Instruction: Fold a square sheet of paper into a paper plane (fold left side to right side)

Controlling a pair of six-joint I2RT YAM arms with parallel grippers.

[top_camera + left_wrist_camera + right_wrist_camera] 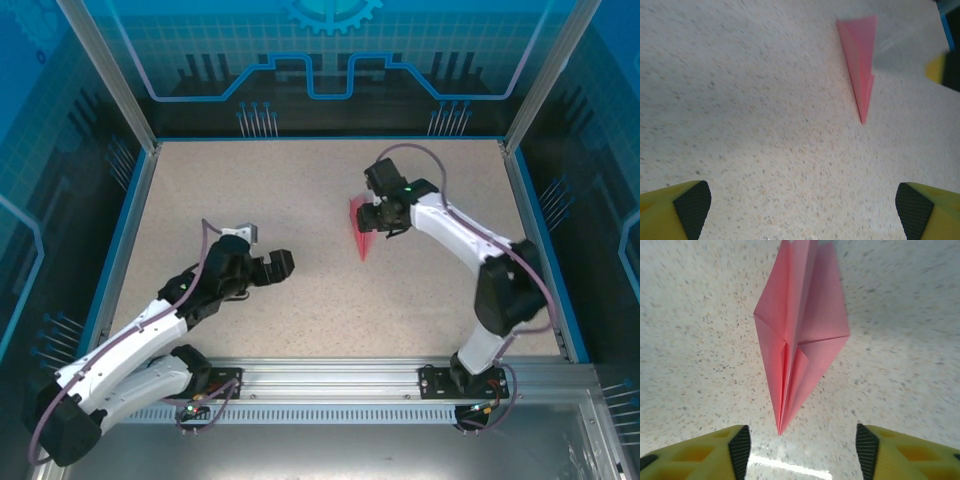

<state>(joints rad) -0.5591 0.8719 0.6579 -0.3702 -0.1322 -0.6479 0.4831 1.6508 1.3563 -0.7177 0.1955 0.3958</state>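
- Across the whole scene, a speckled beige tabletop [300,190] inside a raised blue rim [128,235] gives wide bare room between the two arms and toward the far edge.
- A white-and-black left arm [150,320] reaches to left of centre. Its left gripper [802,200] hovers over bare table, yellow fingers [692,205] spread wide and empty.
- A matching right arm [460,235] bends in from the right. Its right gripper [802,440] is spread, and a pointed end of the paper lies well below the fingers [741,450], touching neither.
- A slim pink-red paper plane [362,228] lies flat, right of centre, well apart from every rim.
- Judged from its dart shape and centre crease, folding looks nearly or fully done, though the flaps sit slightly open.
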